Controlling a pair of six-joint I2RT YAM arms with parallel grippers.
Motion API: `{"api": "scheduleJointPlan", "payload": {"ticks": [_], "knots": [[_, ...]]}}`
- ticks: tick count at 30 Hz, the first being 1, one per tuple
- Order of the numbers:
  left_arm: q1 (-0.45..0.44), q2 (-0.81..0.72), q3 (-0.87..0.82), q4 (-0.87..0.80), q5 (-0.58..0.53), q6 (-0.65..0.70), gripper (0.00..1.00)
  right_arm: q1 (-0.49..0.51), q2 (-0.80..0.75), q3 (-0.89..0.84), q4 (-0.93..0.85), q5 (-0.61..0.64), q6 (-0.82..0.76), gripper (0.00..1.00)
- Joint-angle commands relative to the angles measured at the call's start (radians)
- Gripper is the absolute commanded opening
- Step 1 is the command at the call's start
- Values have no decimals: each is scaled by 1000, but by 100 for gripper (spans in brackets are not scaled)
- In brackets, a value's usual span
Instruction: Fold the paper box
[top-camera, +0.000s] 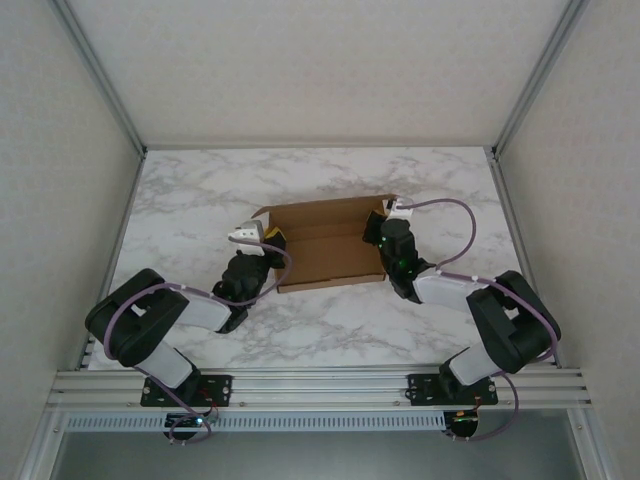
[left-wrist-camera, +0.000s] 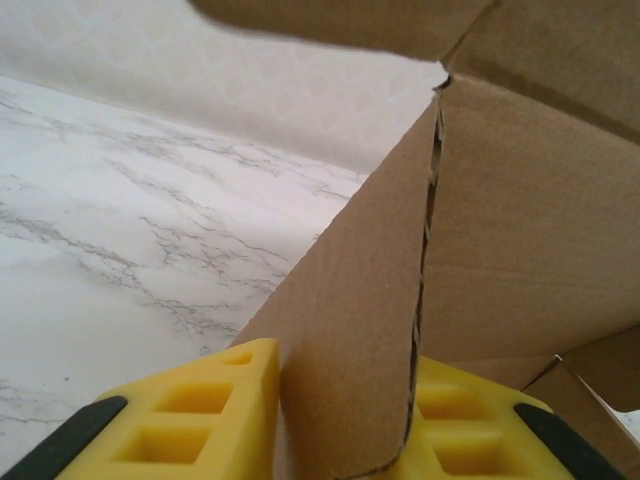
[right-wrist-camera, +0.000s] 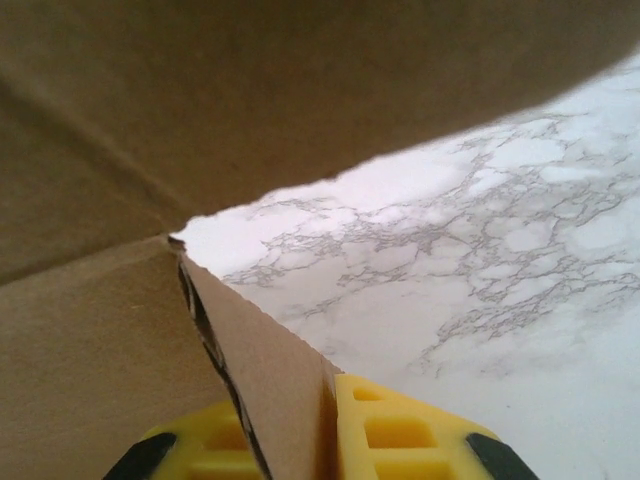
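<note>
Evidently light and stiff, the box (top-camera: 325, 250) creases easily. The left pincer (left-wrist-camera: 345, 400) and right pincer (right-wrist-camera: 285, 420) each clamp one end of it, a sound hold.

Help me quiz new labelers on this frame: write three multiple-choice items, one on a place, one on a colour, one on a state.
1. Where is the paper box?
A. Mid-table, between the two hands.
B. In the far left corner.
C. Hanging off the near edge.

2. What colour are the fingers in the wrist views?
A. Blue.
B. Yellow.
C. Red.

3. What is the right hand doing?
A. Hanging open over bare marble.
B. Holding a pen.
C. Pinching a cardboard wall of the box.

Key: 1 A, the top view shows it centred on the table, left hand and right hand at its ends; 2 B, both pairs are yellow; 3 C, cardboard sits clamped between its fingers.
</note>
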Motion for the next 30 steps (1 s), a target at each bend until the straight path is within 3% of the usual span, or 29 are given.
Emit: {"api": "scheduleJointPlan", "payload": {"ticks": [1,12,30], "knots": [[-33,2,-15,64,-25,-33,29,8,-25,-40,50,-37,19,12],[-88,23,-29,62,-53,-65,29,7,-36,-123,83,-83,-84,13],[-120,15,-132,59,-95,-118,29,8,-38,-229,116,-74,-38,16]]}}
